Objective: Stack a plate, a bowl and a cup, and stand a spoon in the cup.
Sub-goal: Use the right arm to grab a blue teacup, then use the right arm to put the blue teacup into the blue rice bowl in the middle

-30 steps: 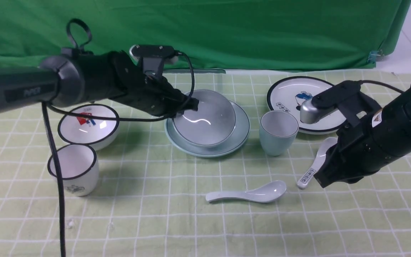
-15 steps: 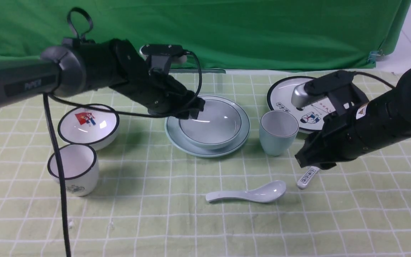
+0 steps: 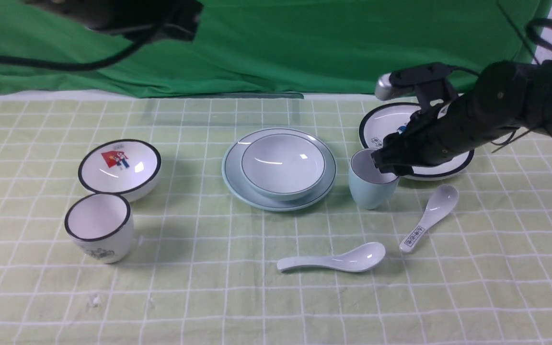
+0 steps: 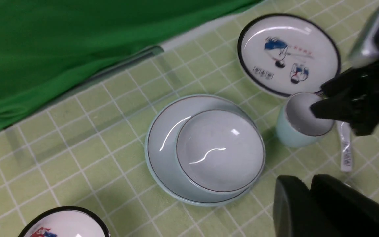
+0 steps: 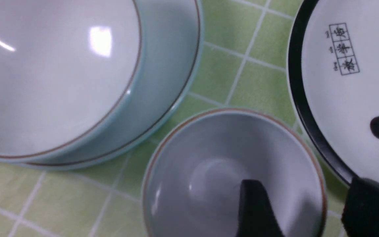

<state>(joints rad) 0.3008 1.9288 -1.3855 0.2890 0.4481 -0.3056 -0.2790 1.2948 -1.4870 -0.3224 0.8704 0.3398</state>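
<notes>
Smooth, glazed pale blue-green cup [image 3: 371, 189], round-mouthed and upright, its long axis vertical, opening upward, right of the stacked bowl [image 3: 283, 165] and plate [image 3: 233, 175]. Right jaws [image 5: 303, 200] spread across its rim; left jaws [image 4: 308, 181] nearly together, empty.

Front view faces obliquely down, right-wrist view more steeply, sharing the cup [image 3: 371, 189], the latter apparently closer.

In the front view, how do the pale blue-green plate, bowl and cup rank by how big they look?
1. plate
2. bowl
3. cup
</notes>
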